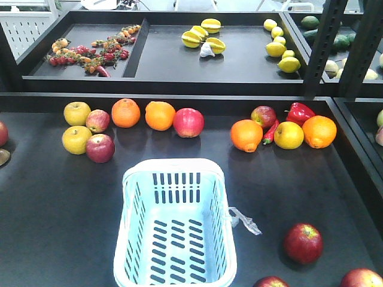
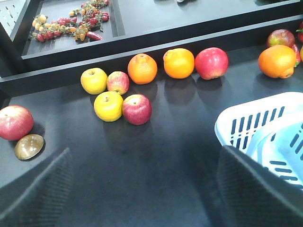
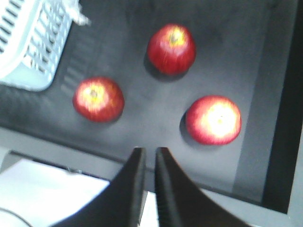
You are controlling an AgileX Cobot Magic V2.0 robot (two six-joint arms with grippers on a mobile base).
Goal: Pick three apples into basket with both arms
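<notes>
Three dark red apples (image 1: 303,243) sit on the near right of the tabletop (image 1: 60,227), with the basket (image 1: 128,233) beside them and both pincers empty.
The apples lie apart from one another, none touching, to the right of the pale blue slotted basket. The basket stands near centre, with a clear plastic scrap (image 1: 246,220) hanging off its right rim. The right pincer (image 3: 148,155) hovers by the tabletop's near edge close to the apples, its fingers almost together and gripping nothing. The left pincer (image 2: 147,153) is spread wide over bare tabletop left of the basket.
</notes>
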